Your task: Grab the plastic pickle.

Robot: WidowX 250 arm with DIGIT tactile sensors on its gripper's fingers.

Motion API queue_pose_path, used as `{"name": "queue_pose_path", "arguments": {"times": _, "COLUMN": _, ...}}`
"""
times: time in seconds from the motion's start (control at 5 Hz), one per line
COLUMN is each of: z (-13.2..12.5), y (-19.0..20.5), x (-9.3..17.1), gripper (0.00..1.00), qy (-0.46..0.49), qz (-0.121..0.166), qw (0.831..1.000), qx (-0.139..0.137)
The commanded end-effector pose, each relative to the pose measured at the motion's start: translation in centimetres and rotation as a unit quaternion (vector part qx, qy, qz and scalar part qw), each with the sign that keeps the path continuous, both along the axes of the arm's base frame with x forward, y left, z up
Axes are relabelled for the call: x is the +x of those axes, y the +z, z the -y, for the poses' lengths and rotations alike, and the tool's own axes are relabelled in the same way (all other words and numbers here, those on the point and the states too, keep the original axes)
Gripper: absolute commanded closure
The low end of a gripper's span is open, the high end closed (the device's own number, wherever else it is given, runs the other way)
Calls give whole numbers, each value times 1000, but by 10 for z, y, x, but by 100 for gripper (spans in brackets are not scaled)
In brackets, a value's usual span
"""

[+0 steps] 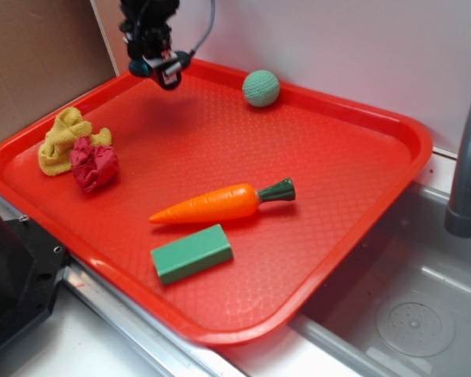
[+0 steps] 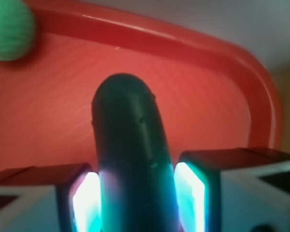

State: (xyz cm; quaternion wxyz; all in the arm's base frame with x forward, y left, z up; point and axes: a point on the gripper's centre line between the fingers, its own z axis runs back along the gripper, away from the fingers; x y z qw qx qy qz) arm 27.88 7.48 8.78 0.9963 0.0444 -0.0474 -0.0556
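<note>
The plastic pickle [image 2: 130,145] is a slightly bumpy, very dark green capsule. In the wrist view it sits between my two fingers, which press its sides, and its rounded end sticks out past them over the tray. In the exterior view my gripper [image 1: 163,71] hangs above the far left corner of the red tray [image 1: 330,259], lifted off its floor, with only a dark green bit of the pickle [image 1: 141,69] showing at the fingers. The gripper is shut on the pickle.
On the tray lie an orange carrot [image 1: 212,204], a light green rectangular block [image 1: 191,253], a pale green knitted ball [image 1: 261,87] at the back, and yellow [image 1: 63,137] and red cloths [image 1: 94,163] at the left. A sink and grey faucet [image 1: 467,165] are at the right.
</note>
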Motion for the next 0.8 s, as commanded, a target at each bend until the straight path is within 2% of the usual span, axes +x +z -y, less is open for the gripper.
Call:
{"name": "queue_pose_path", "arguments": {"times": 0.0, "z": 61, "y": 77, "x": -21, "gripper": 100, "qy": 146, "qz": 11, "qw": 989, "qx": -13}}
{"name": "queue_pose_path", "arguments": {"times": 0.2, "z": 89, "y": 96, "x": -32, "gripper": 100, "qy": 163, "qz": -11, "qw": 986, "qx": -29}}
{"name": "queue_pose_path", "arguments": {"times": 0.4, "z": 105, "y": 110, "x": -50, "gripper": 100, "qy": 178, "qz": -2, "qw": 984, "qx": -27}}
{"name": "queue_pose_path", "arguments": {"times": 0.6, "z": 112, "y": 114, "x": -59, "gripper": 100, "qy": 185, "qz": 11, "qw": 981, "qx": -51}}
